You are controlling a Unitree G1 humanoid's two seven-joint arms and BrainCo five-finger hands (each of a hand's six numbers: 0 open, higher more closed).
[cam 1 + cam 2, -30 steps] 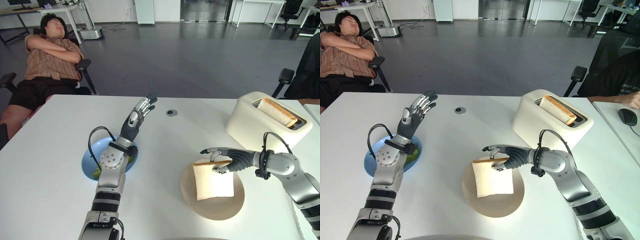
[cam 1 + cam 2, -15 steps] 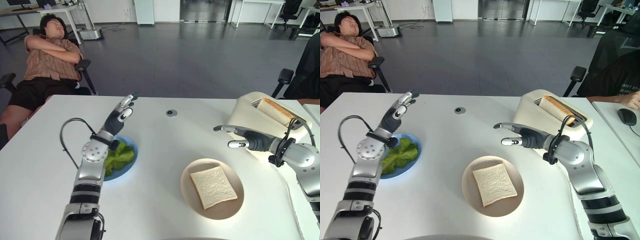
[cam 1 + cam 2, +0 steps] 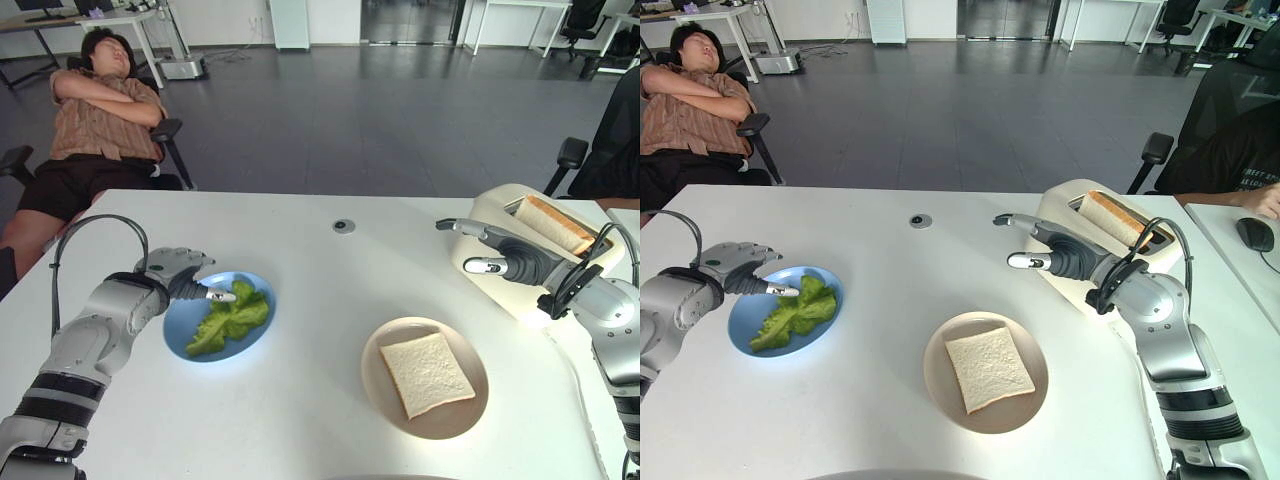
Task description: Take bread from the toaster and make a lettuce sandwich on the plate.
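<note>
Open table (image 3: 320, 300): you get a wide lane at centre, between blue bowl (image 3: 175, 335) at 9 o'clock and plate (image 3: 440, 425) at 4. Obstacles: toaster (image 3: 495, 203) at 2 o'clock, right hand (image 3: 515, 262) before it; left hand (image 3: 180, 272) at bowl's rim.

bread slice (image 3: 553, 224) perhaps half hidden in the toaster (image 3: 493, 205) slot; right hand (image 3: 510, 262) covers its near side.

Table (image 3: 310, 405) smooth matt white — toaster (image 3: 1060, 200) glossy plastic; lettuce (image 3: 232, 318) crinkled, bread slice (image 3: 427, 372) porous, matt.
</note>
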